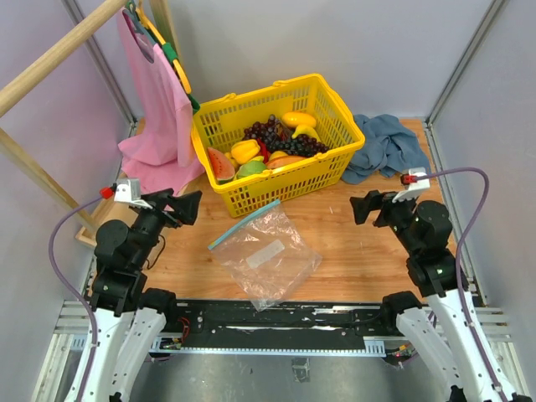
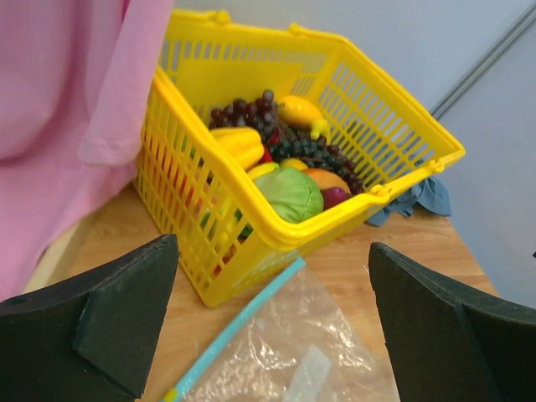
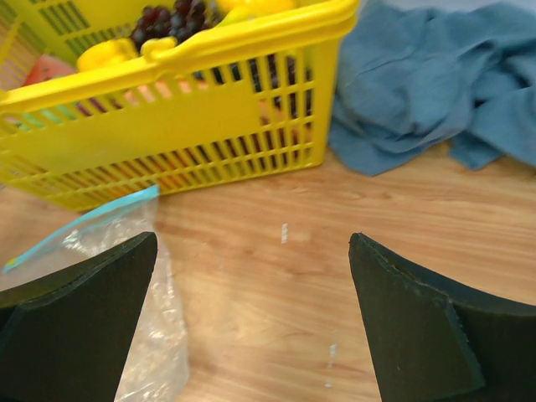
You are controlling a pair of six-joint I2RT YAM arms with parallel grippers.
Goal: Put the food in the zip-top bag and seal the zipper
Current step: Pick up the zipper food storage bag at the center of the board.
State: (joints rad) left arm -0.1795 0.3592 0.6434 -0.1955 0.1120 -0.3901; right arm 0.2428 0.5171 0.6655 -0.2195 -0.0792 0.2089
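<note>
Lying empty nearside, the zip-top bag (image 1: 266,254) awaits the food (image 1: 245,151), all in the far basket (image 1: 280,191); left gripper (image 1: 188,206) and right gripper (image 1: 362,206) gape wide, holding nothing.

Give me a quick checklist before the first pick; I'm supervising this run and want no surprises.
1. Left gripper open and empty: ok.
2. Right gripper open and empty: ok.
3. Zip-top bag lying on the table, nothing on it: ok.
4. Zipper open: cannot tell.
5. Food reachable from above in the yellow basket: ok.
6. Blue cloth clear of the bag: ok.
</note>
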